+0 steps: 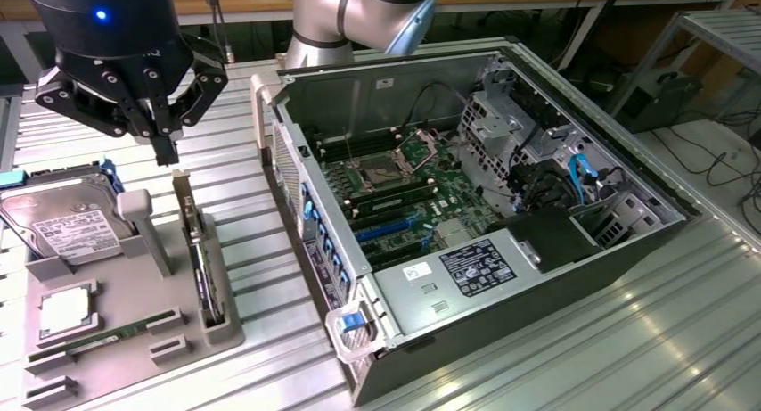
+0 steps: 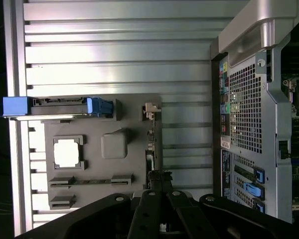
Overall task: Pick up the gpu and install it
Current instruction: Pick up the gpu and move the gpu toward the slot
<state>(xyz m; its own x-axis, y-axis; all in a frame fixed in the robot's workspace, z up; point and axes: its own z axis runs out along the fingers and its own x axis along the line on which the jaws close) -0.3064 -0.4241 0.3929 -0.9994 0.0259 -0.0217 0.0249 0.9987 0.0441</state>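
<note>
The gpu point(image 1: 198, 250) stands on edge in a slot along the side of a grey holder tray point(image 1: 131, 357), on the side toward the computer. It is a thin card with a metal bracket at its far end. In the wrist view the gpu point(image 2: 150, 144) appears edge-on along the tray's side. My gripper point(image 1: 170, 154) hangs just above the card's far end, fingers together and pointing down, with nothing between them. The gripper point(image 2: 159, 178) sits over the card's line in the wrist view.
An open computer case point(image 1: 666, 237) lies on the exterior view's right, its motherboard showing with blue slots point(image 1: 387, 233). The tray also carries a hard drive point(image 1: 66, 224), a processor chip point(image 1: 66, 308) and a RAM stick point(image 1: 107, 335). The table point(image 1: 594, 357) is ribbed metal.
</note>
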